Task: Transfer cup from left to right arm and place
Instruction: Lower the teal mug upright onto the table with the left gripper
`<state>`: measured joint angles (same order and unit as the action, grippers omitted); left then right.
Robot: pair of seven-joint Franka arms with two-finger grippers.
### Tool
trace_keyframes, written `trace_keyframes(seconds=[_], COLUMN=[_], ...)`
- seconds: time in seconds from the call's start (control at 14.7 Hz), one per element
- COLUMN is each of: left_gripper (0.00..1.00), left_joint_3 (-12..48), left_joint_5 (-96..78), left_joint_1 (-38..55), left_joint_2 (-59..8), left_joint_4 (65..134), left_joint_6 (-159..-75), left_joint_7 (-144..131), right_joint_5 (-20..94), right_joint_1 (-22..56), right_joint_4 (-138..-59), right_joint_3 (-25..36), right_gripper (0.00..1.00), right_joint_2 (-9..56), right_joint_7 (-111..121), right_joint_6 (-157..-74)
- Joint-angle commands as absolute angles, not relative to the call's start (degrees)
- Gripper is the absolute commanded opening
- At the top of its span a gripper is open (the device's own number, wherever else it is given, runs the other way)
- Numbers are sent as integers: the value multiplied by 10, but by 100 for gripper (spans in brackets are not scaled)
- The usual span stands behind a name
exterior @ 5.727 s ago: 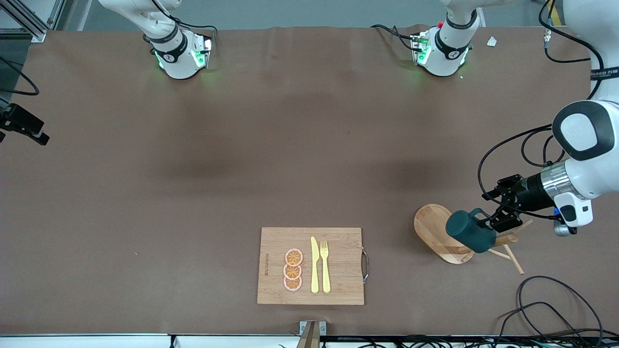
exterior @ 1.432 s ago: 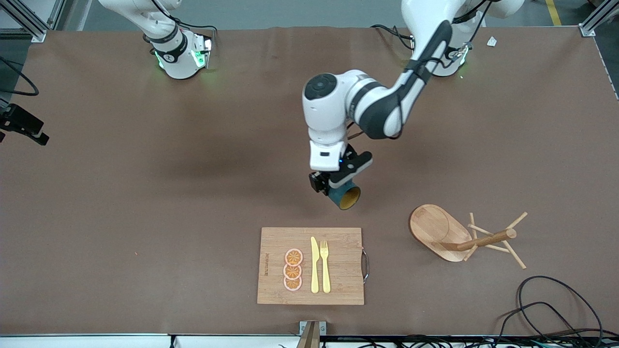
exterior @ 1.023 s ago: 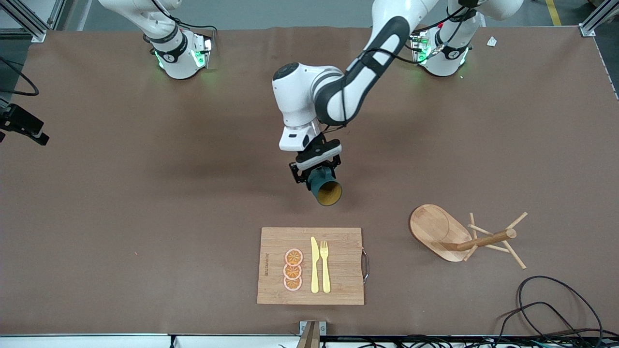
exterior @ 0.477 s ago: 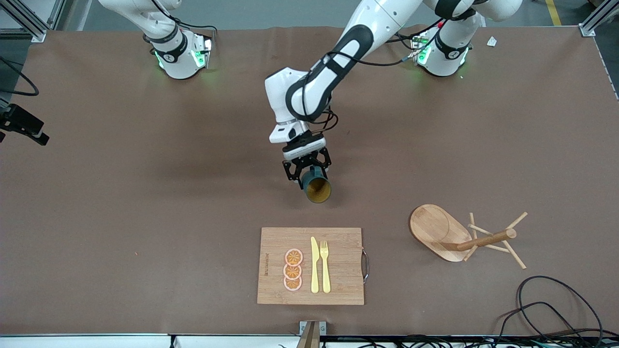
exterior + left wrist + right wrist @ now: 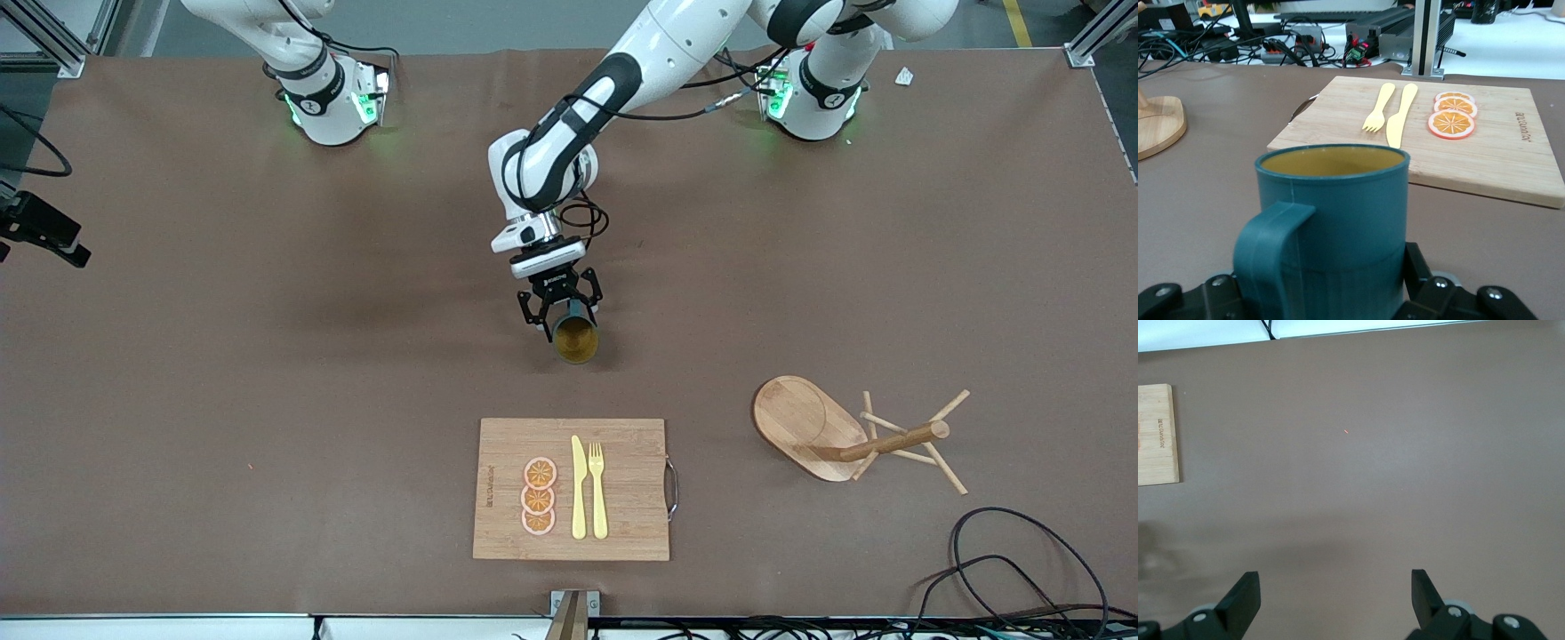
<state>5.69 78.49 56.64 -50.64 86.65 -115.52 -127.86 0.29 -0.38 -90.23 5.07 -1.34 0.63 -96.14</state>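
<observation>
A brown mat covers the desk (image 5: 267,373) almost edge to edge, lit evenly from above with soft shadows near its middle. A pale strip runs along the edge nearest the front camera, with a small metal bracket (image 5: 574,613) at its midpoint. Aluminium frame posts (image 5: 1099,34) stand at the corners by the bases, grey floor showing past them. Black cables (image 5: 1022,560) coil at the corner nearest the camera, at the left arm's end.

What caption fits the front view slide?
Left gripper holds the cup over bare table, above the board; right arm waits.
</observation>
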Motion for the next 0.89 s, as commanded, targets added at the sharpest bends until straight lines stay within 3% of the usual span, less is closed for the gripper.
trace_keyframes(seconds=[0.0,0.48,0.55,0.61,0.82], left_gripper=[72,80,87,100,100], left_joint_3=[52,52,52,53,57], left_joint_5=[843,888,886,885,858], left_joint_1=[578,607,614,617,633], left_joint_2=[-523,-568,-570,-570,-564], left_joint_4=[853,855,857,858,861], left_joint_6=[-1137,-1134,-1127,-1121,-1104], left_joint_7=[-1331,-1362,-1361,-1357,-1354], right_joint_5=[4,4,4,4,4], right_joint_1=[-18,-18,-18,-18,-18], right_joint_4=[-911,-911,-911,-911,-911], right_joint_3=[40,40,40,40,40], right_gripper=[100,100,100,100,100], right_joint_2=[-20,-20,-20,-20,-20], right_joint_7=[15,15,15,15,15], right_joint_6=[-963,-963,-963,-963,-963])
